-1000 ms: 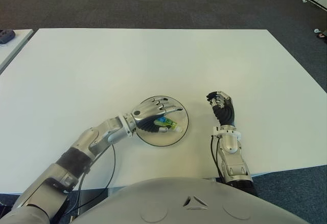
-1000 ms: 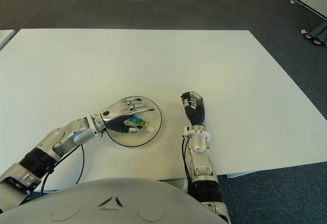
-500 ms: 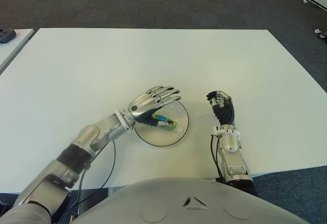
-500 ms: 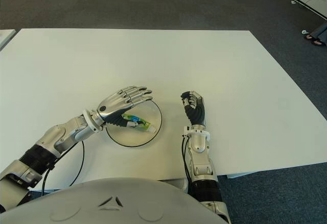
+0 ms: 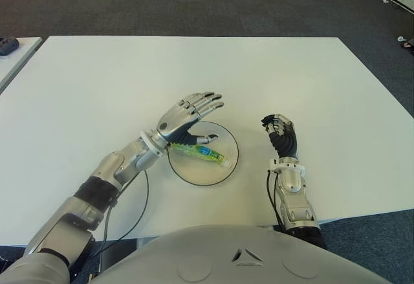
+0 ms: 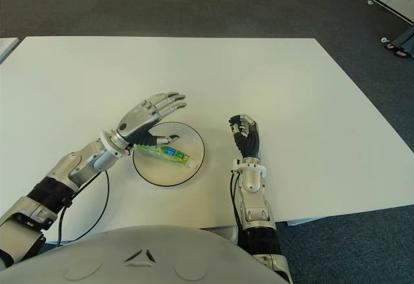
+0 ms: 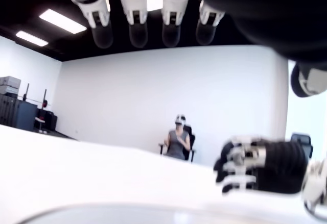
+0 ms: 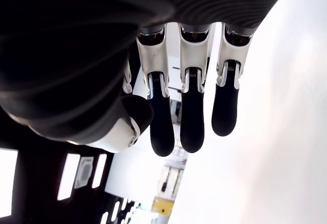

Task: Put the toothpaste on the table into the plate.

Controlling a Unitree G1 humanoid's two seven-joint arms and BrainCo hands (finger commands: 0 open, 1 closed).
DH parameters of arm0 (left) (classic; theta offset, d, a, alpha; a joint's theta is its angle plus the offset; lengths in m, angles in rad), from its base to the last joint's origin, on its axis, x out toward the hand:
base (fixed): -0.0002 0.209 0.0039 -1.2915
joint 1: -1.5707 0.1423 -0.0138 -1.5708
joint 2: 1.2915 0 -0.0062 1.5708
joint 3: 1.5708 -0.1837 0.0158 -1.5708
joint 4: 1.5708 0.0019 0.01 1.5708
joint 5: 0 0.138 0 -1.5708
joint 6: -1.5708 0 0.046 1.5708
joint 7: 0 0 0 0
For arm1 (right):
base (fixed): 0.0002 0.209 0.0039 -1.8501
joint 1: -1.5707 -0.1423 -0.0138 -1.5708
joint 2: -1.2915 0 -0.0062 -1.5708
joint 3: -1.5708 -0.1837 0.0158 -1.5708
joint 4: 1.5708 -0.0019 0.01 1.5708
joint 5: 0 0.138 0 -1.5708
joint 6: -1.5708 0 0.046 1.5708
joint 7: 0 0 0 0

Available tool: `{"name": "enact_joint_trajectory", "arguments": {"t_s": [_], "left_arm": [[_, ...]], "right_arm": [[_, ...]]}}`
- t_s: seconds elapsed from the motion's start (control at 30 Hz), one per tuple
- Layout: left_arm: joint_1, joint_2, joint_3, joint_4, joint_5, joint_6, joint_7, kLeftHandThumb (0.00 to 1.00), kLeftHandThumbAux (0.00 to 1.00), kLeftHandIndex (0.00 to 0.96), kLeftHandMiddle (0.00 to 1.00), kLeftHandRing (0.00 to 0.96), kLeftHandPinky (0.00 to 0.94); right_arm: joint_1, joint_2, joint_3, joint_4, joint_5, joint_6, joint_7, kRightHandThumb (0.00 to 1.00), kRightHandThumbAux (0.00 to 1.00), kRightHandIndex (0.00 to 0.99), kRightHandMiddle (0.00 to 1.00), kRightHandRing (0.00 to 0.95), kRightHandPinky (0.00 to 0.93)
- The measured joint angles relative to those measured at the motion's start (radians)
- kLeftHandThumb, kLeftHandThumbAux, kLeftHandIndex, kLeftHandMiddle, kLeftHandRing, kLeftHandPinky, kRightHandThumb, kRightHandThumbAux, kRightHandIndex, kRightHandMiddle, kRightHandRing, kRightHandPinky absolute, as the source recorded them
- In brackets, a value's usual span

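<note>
lying inside the round clear glass plate [image 5: 228,162], the green toothpaste tube [image 5: 198,151] is sitting just under the left hand [image 5: 183,117], whose fingers [image 5: 206,103] are spreading open, empty; the right hand [image 5: 279,134] is curling loosely beside the plate.

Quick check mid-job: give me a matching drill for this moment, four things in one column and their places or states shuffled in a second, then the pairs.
Things:
1. green toothpaste tube
2. round black-rimmed plate
3. left hand
4. right hand

States:
A. fingers curled, holding nothing, to the right of the plate
B. fingers spread, holding nothing, over the plate's left edge
C. lying inside the plate
D. sitting on the white table, between the two hands

Pairs: 1-C, 2-D, 3-B, 4-A
</note>
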Motion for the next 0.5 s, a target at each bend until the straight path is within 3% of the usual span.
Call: {"name": "enact_joint_trajectory", "arguments": {"t_s": [0.03, 0.1, 0.17, 0.23, 0.4, 0.5], "left_arm": [[0.000, -0.007, 0.011, 0.000, -0.026, 0.000, 0.000, 0.280, 0.316, 0.000, 0.000, 0.000, 0.037], [0.006, -0.026, 0.037, 0.002, -0.091, -0.002, -0.006, 0.235, 0.463, 0.005, 0.016, 0.029, 0.116], [0.019, -0.061, 0.071, 0.012, -0.172, -0.002, -0.007, 0.212, 0.532, 0.011, 0.031, 0.055, 0.155], [0.029, -0.105, 0.105, 0.034, -0.239, 0.002, -0.004, 0.163, 0.674, 0.105, 0.117, 0.131, 0.203], [0.055, -0.211, 0.197, 0.093, -0.373, 0.014, 0.032, 0.126, 0.848, 0.199, 0.247, 0.233, 0.245], [0.069, -0.258, 0.249, 0.109, -0.444, 0.030, 0.037, 0.072, 0.899, 0.234, 0.332, 0.292, 0.266]], "right_arm": [[0.000, 0.000, -0.001, 0.000, 0.000, 0.000, 0.000, 0.714, 0.732, 0.419, 0.468, 0.446, 0.441], [-0.002, 0.000, -0.002, 0.000, 0.000, 0.000, 0.001, 0.714, 0.732, 0.420, 0.470, 0.449, 0.444], [-0.003, 0.000, -0.003, 0.001, 0.001, 0.000, 0.001, 0.714, 0.732, 0.420, 0.470, 0.450, 0.446], [-0.004, 0.000, -0.005, 0.001, 0.001, 0.000, 0.001, 0.713, 0.732, 0.420, 0.473, 0.454, 0.450], [-0.007, -0.001, -0.006, 0.001, 0.000, 0.000, 0.003, 0.713, 0.732, 0.420, 0.478, 0.458, 0.455], [-0.010, -0.001, -0.007, 0.001, 0.000, 0.000, 0.003, 0.712, 0.732, 0.420, 0.479, 0.458, 0.447]]}}
